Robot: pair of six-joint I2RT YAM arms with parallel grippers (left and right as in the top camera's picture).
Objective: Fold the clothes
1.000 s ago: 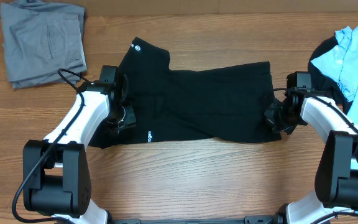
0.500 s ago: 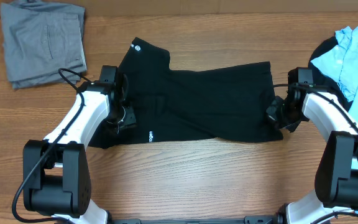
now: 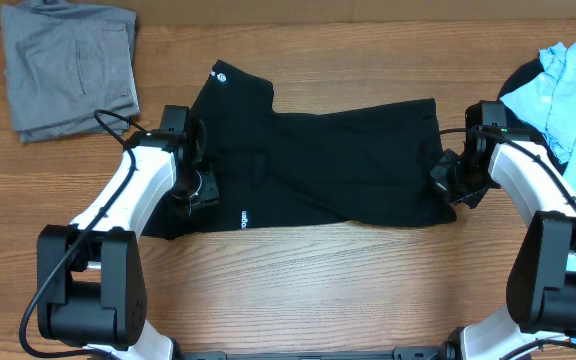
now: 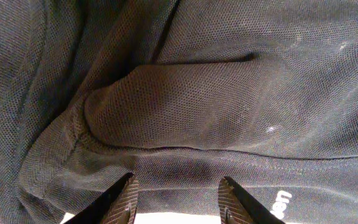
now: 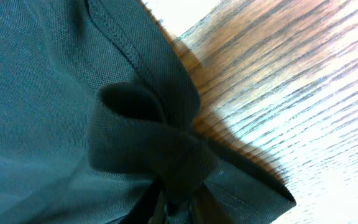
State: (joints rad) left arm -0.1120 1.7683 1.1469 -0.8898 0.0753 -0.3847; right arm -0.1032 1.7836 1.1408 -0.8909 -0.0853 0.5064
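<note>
Mid-counter lies the shirt (image 3: 328,160), limp black mesh that will likely sag unless taken at its hems. The right end effector (image 3: 448,185) pinches a fold of its right side; the left end effector (image 4: 178,186) stands spread at the left hem.

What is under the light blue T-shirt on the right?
A black fabric edge shows beneath the light blue T-shirt; how far it extends is covered.

A black shirt (image 3: 318,165) lies on the table (image 3: 318,290), left gripper (image 3: 196,186) and right gripper (image 3: 447,186) at its ends, grey trousers (image 3: 68,65) and blue T-shirt (image 3: 568,90) apart.
</note>
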